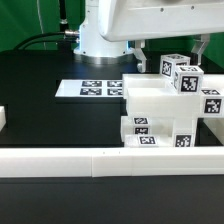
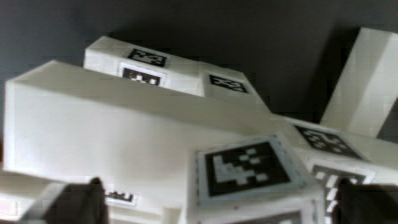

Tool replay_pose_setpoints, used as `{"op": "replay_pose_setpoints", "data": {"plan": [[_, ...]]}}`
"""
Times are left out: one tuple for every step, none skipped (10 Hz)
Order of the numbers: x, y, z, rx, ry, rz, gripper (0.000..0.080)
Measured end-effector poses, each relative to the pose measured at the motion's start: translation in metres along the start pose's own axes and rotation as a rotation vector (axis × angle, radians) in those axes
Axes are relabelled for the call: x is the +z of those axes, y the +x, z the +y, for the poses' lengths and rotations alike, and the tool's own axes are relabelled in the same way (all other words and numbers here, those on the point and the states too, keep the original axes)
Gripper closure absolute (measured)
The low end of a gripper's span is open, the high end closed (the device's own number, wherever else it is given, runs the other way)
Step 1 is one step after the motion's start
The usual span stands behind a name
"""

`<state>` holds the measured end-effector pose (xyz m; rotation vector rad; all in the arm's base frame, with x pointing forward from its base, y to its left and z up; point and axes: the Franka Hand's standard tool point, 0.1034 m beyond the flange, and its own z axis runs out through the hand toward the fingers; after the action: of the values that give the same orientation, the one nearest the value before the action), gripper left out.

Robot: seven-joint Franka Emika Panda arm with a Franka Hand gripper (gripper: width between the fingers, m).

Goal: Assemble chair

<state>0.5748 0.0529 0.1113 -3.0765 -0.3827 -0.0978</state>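
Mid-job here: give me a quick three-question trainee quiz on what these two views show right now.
1. True or false: the marker board lies on the exterior view's left of the chair pieces.
2. In the exterior view, the white border rail runs: A) behind the chair pieces, B) in front of them, C) on top of them.
3. Fill in: in the wrist view, the tool sits close above white pieces bearing black-and-white ____.

Key: 1 true; 2 B; 3 tags.
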Motion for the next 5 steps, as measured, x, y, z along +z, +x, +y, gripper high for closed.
{"op": "replay_pose_setpoints", "data": {"plan": [[0.0000,0.0000,0.0000,0.000,0.000,0.000,0.0278],[0.0001,0.0000,-0.0001,0.011,0.000,0.000,0.0413],[0.0001,0.0000,0.0000,0.023,0.000,0.000,0.0413],[0.0000,0.0001,0.0000,0.023,0.000,0.000,0.0517],[0.0001,0.0002,0.0000,0.042,0.001,0.001,0.0517]]}}
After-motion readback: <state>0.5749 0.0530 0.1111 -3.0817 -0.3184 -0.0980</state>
